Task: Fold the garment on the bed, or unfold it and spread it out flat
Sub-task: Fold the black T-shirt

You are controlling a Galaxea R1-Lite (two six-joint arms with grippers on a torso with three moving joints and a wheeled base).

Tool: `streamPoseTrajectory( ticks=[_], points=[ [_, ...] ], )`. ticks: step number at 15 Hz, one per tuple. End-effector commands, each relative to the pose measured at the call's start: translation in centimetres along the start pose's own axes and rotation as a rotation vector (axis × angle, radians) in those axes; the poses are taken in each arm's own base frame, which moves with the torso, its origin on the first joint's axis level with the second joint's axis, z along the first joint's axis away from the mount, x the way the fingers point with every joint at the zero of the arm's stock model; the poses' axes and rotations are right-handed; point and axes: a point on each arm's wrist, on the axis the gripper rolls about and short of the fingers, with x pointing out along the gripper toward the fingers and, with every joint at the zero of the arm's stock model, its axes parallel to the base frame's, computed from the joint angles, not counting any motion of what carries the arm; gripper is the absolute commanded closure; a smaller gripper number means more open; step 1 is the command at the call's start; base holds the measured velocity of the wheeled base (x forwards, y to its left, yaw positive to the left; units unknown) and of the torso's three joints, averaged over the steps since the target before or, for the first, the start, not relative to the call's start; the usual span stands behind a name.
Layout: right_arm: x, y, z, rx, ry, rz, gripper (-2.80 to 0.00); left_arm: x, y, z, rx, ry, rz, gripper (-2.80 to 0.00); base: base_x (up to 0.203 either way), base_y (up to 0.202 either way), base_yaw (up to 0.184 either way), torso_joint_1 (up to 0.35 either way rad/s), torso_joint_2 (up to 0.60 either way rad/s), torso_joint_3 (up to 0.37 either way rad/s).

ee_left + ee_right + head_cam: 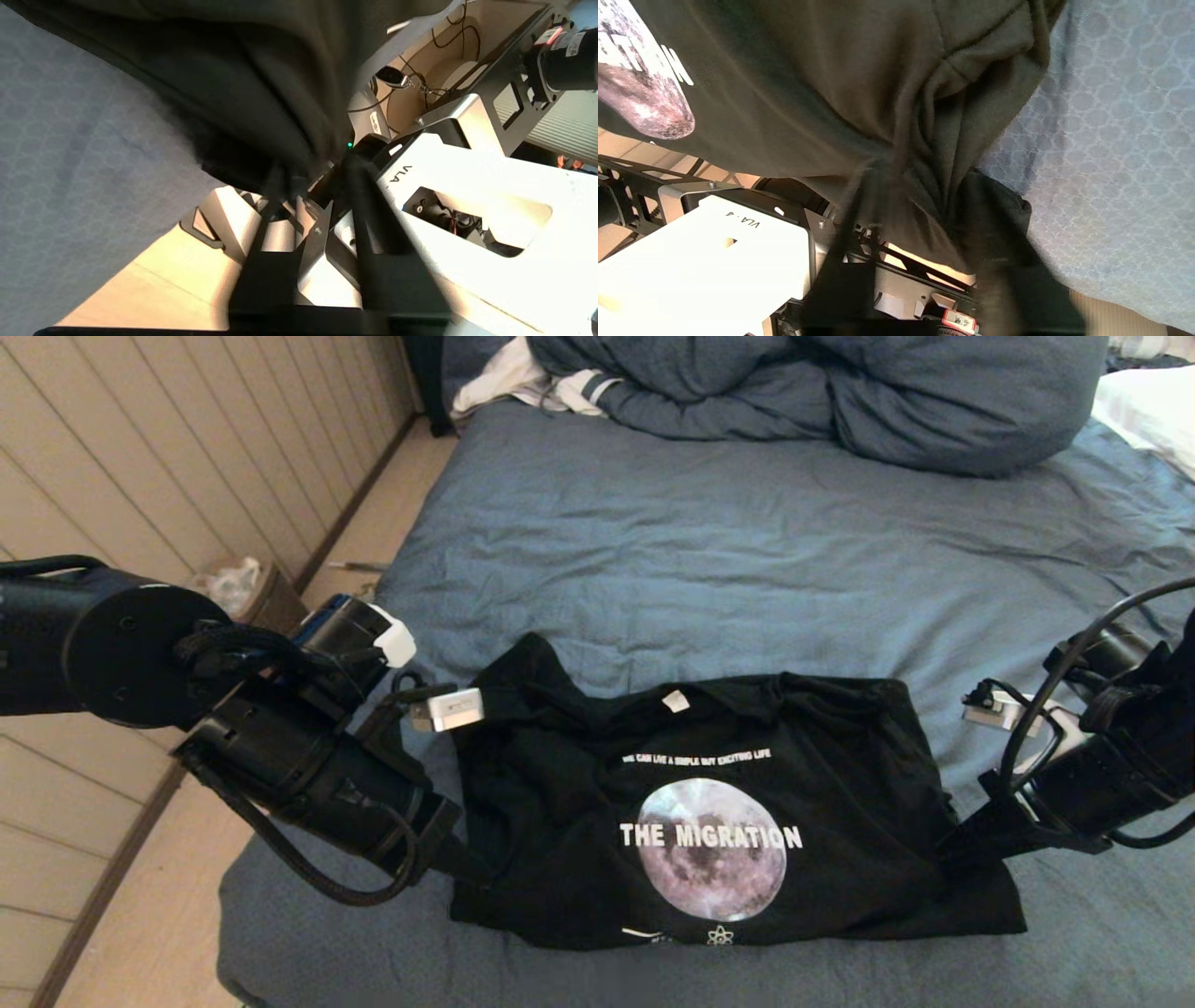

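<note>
Head view: black moon-print garment (738,812) lies folded, rumpled.

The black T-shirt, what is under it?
The black T-shirt lies on the bed, whose blue-grey sheet shows all around it. Whatever lies beneath the shirt is covered.

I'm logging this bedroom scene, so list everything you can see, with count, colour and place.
T-shirt: one, black with moon print and white lettering, lying on the near part of the bed.
Bed: one, blue-grey wrinkled cover, fills the middle of the view.
Duvet: one, blue-grey, bunched at the far end.
Striped cloth: one, white with dark stripes, far left beside the duvet.
Pillow: one, white, far right edge.
Bin: one, brown, on the floor left of the bed.
Left gripper: black, at the shirt's left edge.
Right gripper: black, at the shirt's right edge.
</note>
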Motion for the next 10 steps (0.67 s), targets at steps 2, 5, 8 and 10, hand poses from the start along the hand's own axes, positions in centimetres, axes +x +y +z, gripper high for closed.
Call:
streamPoseTrajectory(
  ticks=[2,5,8,10],
  points=[
    [-0.2,0.2,0.1,-0.010,-0.007,0.004,-2.80,-0.3,0.0,0.1,0.006,-0.018,0.007,-2.80,0.000,0.000,0.000,0.000,0.00,0.000],
    [-1.5,0.5,0.6,-0.028,-0.067,0.000,-2.80,-2.6,0.2,1.0,0.036,-0.153,0.052,-2.80,0.000,0.000,0.000,0.000,0.00,0.000],
    [-3.8,1.2,1.6,-0.056,-0.166,-0.016,0.00,-5.6,0.5,3.2,0.055,-0.294,0.129,-2.80,0.000,0.000,0.000,0.000,0.00,0.000],
    [-5.2,1.9,2.6,-0.083,-0.235,-0.022,0.00,-5.7,1.4,5.0,0.041,-0.330,0.169,0.00,0.000,0.000,0.000,0.000,0.00,0.000]
  ],
)
